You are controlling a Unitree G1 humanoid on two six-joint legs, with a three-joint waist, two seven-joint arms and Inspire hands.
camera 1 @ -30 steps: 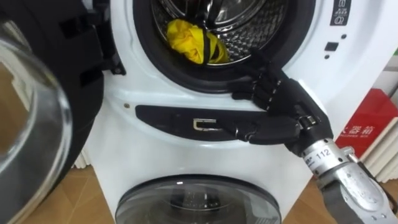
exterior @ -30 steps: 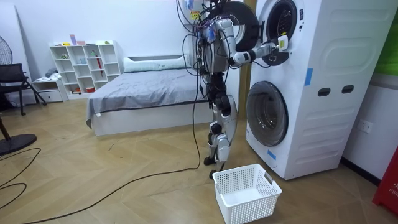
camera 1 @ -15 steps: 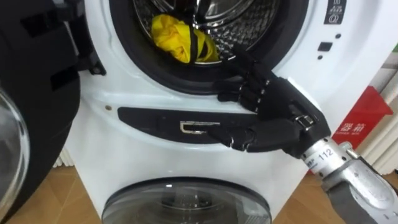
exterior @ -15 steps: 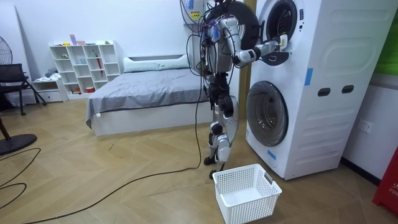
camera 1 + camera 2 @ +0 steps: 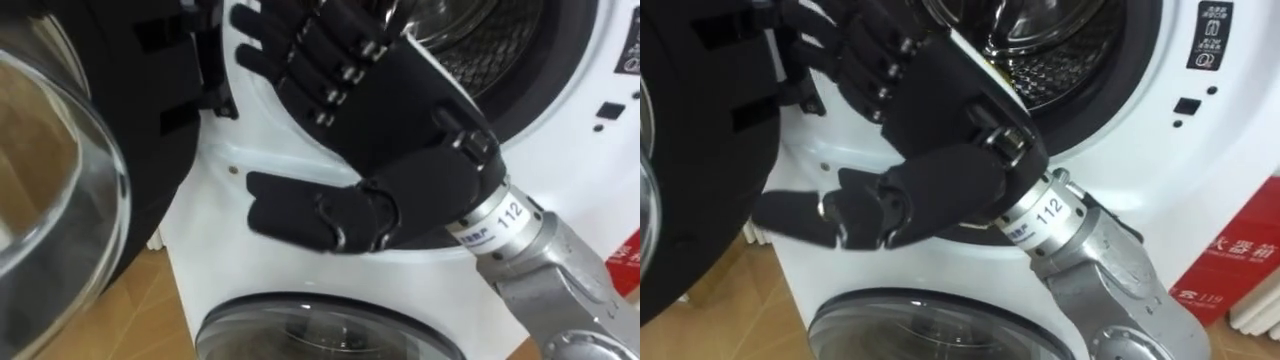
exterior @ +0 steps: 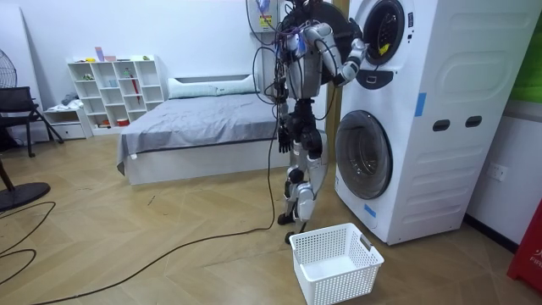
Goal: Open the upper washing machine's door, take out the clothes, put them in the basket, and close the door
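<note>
I note a change within the last second: the robot's black right hand (image 5: pixel 400 130), previously resting low on the door rim of the white stacked washing machine (image 5: pixel 585 150), now sits raised across the mouth of the perforated steel drum (image 5: pixel 1065 50). Its fingers are spread and straight, thumb extended low, holding nothing. The yellow garment seen in the drum a moment ago is now behind the hand, so I cannot confirm its position; I judge it remains inside, ungrasped. The dark-rimmed glass door (image 5: pixel 60 190) stands open at the left. The left hand (image 6: pixel 282 142) hangs by the hip. The white plastic laundry basket (image 6: pixel 335 263) waits on the floor. I assess the reach as repositioning; retrieval is not begun.
</note>
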